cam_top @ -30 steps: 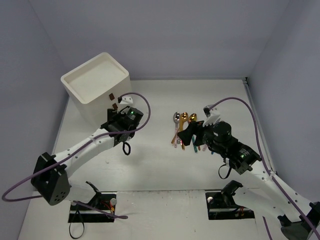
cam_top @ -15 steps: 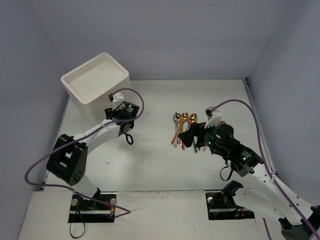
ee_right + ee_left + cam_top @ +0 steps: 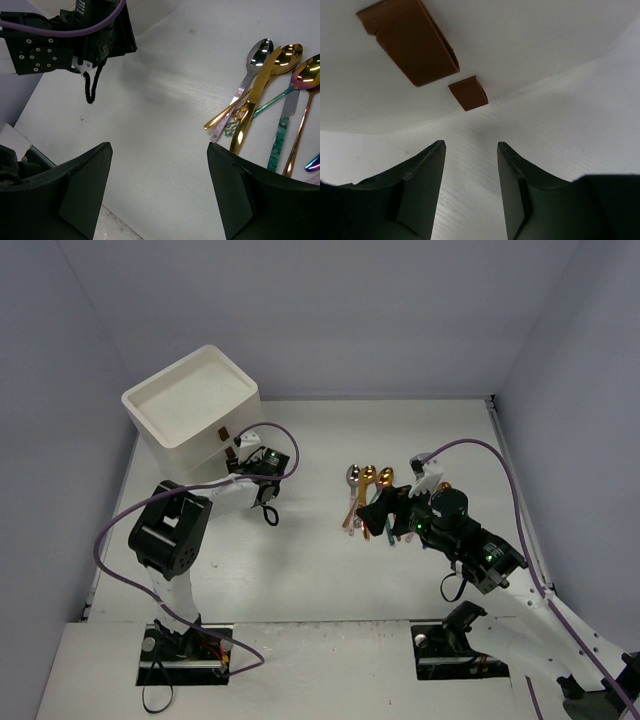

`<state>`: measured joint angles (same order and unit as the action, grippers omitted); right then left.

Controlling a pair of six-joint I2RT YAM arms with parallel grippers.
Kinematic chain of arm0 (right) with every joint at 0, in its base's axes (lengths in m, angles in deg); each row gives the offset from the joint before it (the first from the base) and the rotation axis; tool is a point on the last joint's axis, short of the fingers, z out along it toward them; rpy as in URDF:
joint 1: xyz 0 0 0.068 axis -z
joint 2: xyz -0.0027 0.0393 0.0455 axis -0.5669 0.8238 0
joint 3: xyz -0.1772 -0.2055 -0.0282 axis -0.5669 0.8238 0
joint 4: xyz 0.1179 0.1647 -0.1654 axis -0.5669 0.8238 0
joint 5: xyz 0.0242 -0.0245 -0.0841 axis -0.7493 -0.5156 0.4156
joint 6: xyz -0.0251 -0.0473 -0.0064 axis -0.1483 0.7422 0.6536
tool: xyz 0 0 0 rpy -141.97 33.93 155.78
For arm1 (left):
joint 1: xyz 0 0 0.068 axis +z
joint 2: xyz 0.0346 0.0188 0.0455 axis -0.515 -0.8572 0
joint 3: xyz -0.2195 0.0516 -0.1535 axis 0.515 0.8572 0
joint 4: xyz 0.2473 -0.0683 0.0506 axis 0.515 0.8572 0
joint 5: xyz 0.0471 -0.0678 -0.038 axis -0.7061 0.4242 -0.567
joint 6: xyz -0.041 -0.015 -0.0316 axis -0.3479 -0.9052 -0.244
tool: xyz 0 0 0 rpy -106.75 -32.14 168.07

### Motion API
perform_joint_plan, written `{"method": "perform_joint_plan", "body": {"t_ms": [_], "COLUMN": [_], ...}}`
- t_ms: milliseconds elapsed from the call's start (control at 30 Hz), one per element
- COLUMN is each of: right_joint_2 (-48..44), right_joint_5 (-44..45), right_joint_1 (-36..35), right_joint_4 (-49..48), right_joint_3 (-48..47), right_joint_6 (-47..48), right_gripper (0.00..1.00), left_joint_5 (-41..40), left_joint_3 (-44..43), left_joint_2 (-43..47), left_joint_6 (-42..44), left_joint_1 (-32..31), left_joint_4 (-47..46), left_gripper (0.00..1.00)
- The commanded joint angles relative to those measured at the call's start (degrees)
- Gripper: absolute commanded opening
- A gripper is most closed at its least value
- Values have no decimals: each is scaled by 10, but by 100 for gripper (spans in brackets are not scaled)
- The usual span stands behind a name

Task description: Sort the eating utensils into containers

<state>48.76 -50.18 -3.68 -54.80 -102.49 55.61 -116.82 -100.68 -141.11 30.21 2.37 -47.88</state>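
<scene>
The left pincer (image 3: 470, 146) is held open and empty, the lower brown handle (image 3: 468, 93) of the cabinet (image 3: 190, 410) being seen just ahead of its gap, while the utensils (image 3: 368, 495) are laid nearer the right arm (image 3: 505, 575).

Left arm (image 3: 170, 530): I see it folded sharply, its elbow block raised near the cabinet's (image 3: 190, 452) lower front corner, the forearm running on toward the cabinet's front face.
Left wrist: just beside that front face, purple cable looped over it.
Left gripper (image 3: 470, 146): jaws parted, aimed at the cabinet's front from close by, nothing between the fingers (image 3: 426, 165).
Right arm (image 3: 490, 560): well apart from the cabinet, off to its right, folded, from its base out rightward to the elbow, then back up and leftward.
Right gripper (image 3: 158, 146): held wide open above the table, angled downward, facing toward the cabinet's side, its pads bare.
</scene>
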Motion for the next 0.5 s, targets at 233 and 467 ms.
{"method": "perform_joint_plan", "body": {"t_ms": [233,467], "right_joint_2": [0,1], "right_joint_5": [-10,-11], "right_joint_1": [7,8], "right_joint_4": [-35,-35], "right_joint_3": [7,9], "right_joint_6": [15,17], "right_gripper": [74,75], "left_joint_5": [-44,-60], "left_joint_3": [-61,-87], "left_joint_2": [-35,-52], "left_joint_6": [49,51], "left_joint_1": [17,19], "left_joint_4": [-42,-10], "left_gripper": [42,42]}}
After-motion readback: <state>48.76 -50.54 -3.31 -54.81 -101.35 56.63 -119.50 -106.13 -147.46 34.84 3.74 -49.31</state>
